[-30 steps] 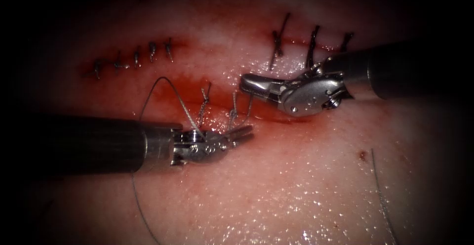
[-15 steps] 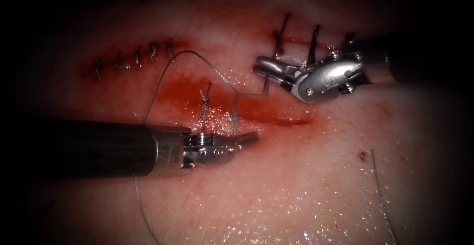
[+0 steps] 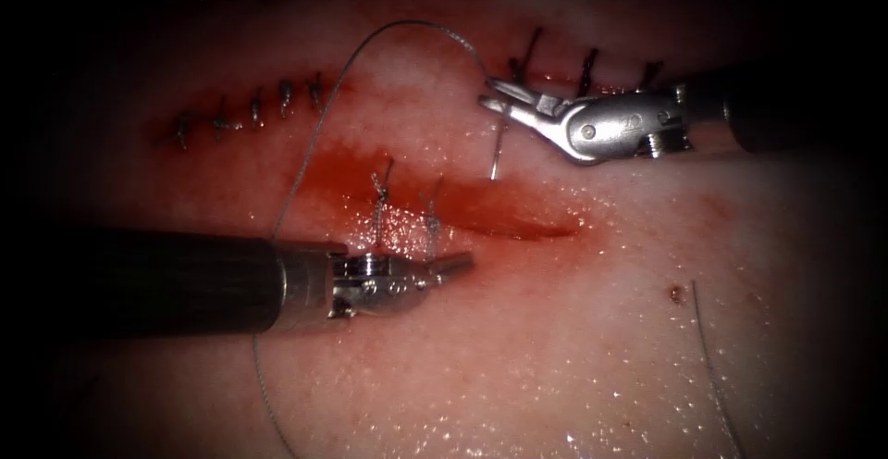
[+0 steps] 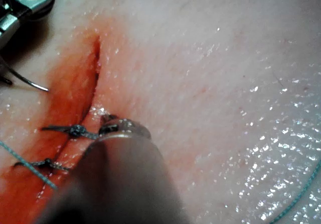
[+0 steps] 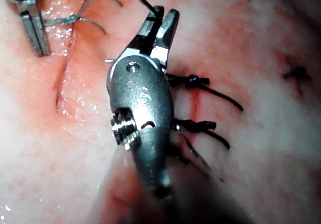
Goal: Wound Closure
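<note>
the right hand, open at the needle near its thread end, has risen toward 1 o'clock over the past second, lifting the needle clear of the tissue; its point hangs free above the cut. the thread trails behind in a taller arc than before, running down past the left hand, which has closed and now lies shut on nothing at the cut's 6 o'clock edge beside two stitches. judged from this, the needle is being readied for the next stitch.
</note>
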Available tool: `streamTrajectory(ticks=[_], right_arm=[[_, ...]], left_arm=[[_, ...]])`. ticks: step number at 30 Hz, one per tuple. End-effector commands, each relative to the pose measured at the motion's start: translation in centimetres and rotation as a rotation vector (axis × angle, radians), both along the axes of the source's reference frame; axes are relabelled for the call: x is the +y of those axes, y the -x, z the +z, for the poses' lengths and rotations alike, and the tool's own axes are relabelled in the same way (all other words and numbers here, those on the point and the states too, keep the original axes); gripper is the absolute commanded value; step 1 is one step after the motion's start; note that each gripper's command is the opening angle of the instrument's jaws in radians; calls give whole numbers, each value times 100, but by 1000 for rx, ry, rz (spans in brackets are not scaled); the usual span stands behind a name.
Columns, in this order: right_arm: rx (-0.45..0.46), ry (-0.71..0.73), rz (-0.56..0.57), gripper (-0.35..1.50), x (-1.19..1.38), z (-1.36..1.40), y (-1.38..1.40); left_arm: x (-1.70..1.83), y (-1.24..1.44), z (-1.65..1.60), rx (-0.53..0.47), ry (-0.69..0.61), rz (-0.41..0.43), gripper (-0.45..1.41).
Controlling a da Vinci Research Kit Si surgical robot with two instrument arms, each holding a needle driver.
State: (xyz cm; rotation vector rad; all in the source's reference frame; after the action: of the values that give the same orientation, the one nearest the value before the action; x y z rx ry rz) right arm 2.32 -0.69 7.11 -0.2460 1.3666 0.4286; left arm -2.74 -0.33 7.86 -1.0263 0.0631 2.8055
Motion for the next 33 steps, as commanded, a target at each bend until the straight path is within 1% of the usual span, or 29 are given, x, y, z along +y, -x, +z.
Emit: streamTrajectory(ticks=[1,2,5,6,10,11,12,14,15,16,18,20,23,30,33], right_arm=[[-5,-29,-24,-35,-14,10,-14],[-9,-84,-34,-35,-19,15,-19],[12,-188,-38,-35,-23,19,-24],[12,-188,-38,-35,-23,19,-24],[24,-365,-21,-35,-23,20,-23],[36,-447,-7,-35,-24,22,-22],[36,-447,-7,-35,-24,22,-22],[41,-525,9,-35,-24,23,-22],[45,-574,36,-35,-24,24,-22],[45,-574,36,-35,-24,24,-22],[52,-639,76,-35,-24,23,-21],[29,-693,106,-35,-24,21,-20],[19,-697,128,-35,-24,19,-18],[-46,-717,156,-35,-26,15,-15],[-85,-747,157,-35,-38,11,-16]], left_arm=[[-7,4,5,1,-2,1,15],[-7,1,5,1,-1,2,15],[-5,-4,6,1,1,5,15],[-5,-4,6,1,1,5,15],[-4,-8,8,1,-4,-2,14],[-4,-9,8,1,-3,-1,14],[-4,-9,8,1,-3,-1,14],[-4,-9,9,1,-2,0,12],[-5,-9,9,1,-2,-1,12],[-5,-9,9,1,-2,-1,12],[-5,-9,9,1,-2,-1,12],[-5,-9,9,1,-2,-1,12],[-5,-9,9,1,-2,-1,12],[-5,-9,8,2,-2,-2,10],[-4,-8,8,1,-3,-2,10]])
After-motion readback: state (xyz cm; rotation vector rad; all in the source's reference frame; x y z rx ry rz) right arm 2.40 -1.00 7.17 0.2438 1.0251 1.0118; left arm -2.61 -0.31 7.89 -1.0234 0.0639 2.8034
